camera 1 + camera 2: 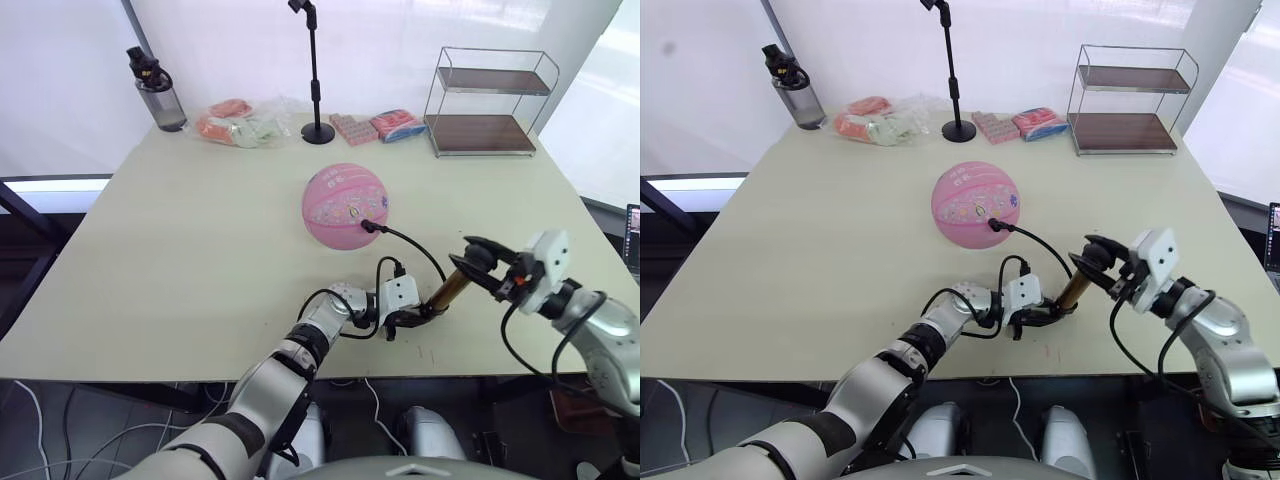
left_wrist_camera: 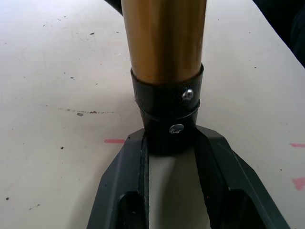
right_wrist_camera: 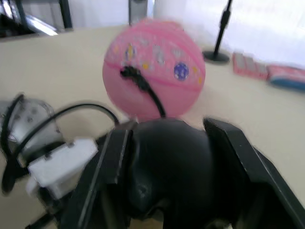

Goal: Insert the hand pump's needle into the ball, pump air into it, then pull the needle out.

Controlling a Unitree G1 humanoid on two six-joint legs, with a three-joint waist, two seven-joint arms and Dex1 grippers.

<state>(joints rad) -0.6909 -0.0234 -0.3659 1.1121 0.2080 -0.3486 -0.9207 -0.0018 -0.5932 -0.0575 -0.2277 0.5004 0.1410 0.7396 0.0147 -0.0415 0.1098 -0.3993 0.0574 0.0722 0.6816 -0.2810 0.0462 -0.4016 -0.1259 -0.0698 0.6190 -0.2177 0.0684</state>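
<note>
The round pink ball (image 1: 345,205) sits mid-table, and the black fitting of the needle (image 1: 367,226) is plugged into its near side. A thin black hose (image 1: 415,245) curves from there to the hand pump (image 1: 450,287), a gold-brass tube lying tilted near the table's front edge. My left gripper (image 1: 412,318) is shut on the pump's black lower end (image 2: 167,121). My right gripper (image 1: 478,262) is shut on the black T-handle (image 3: 167,167) at the tube's upper end.
At the table's back stand a black microphone stand (image 1: 317,80), a two-tier wire shelf (image 1: 487,100), a water bottle (image 1: 157,92), a clear bag of orange items (image 1: 240,122) and pink packets (image 1: 375,127). The table's front edge (image 1: 200,375) lies just below my grippers.
</note>
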